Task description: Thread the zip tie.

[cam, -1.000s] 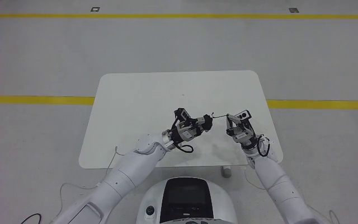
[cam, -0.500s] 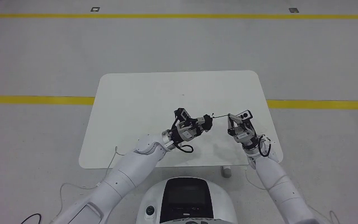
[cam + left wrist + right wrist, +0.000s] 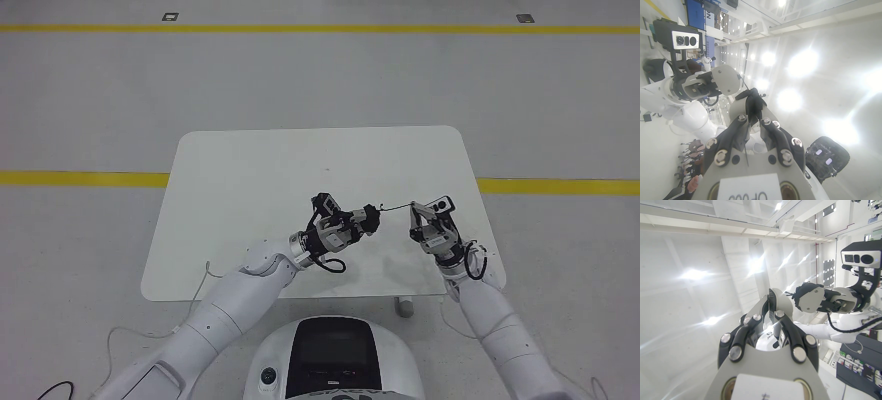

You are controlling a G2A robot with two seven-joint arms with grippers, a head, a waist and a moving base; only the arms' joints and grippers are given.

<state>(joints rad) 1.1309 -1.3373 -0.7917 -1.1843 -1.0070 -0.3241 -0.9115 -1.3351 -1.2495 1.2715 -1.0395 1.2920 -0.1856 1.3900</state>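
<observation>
Pinches the zip tie (image 3: 395,208) with the left gripper (image 3: 753,99) above the table (image 3: 250,200); holds the right gripper (image 3: 769,299) pressed together nearby.

The zip tie (image 3: 394,208), a thin black strap, is stretching almost level in the air over the table (image 3: 250,200), the left gripper (image 3: 373,214) pinching one end and the right gripper (image 3: 414,211) clamping the other

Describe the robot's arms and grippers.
The left arm and right arm are smooth white shells with black cables looped at the wrists. Grey fingers sit on black links with silver bolts; the left gripper has black cloth tips, the right gripper ribbed black pads.
</observation>
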